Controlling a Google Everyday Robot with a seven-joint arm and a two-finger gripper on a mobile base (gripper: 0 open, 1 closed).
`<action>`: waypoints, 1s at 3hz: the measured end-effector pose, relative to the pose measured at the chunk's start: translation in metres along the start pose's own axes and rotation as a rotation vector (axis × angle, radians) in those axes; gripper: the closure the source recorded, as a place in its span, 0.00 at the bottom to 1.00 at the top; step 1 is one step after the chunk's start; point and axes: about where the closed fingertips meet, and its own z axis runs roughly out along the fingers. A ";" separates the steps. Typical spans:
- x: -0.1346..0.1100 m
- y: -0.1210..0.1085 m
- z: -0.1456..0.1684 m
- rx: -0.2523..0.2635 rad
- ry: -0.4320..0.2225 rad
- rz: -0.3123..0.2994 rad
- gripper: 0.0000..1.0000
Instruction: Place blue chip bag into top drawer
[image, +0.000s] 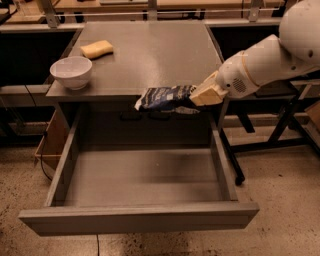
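The blue chip bag (164, 97), dark navy with white lettering, hangs in the air at the table's front edge, above the back of the open top drawer (140, 218). My gripper (192, 96) comes in from the right and is shut on the bag's right end. The drawer is pulled fully out, wide and shallow, with nothing in it. The white arm (265, 60) reaches in from the upper right.
A white bowl (71, 71) stands at the table's front left corner. A yellow sponge (97, 49) lies behind it. The grey table top (150, 50) carries both. A panel with two dark handles (147, 116) sits behind the drawer. Black frame legs (280, 130) stand at right.
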 end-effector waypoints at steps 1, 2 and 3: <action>0.005 0.040 -0.004 -0.078 0.001 0.013 1.00; 0.014 0.061 0.006 -0.122 0.008 0.025 1.00; 0.025 0.071 0.021 -0.145 0.020 0.037 1.00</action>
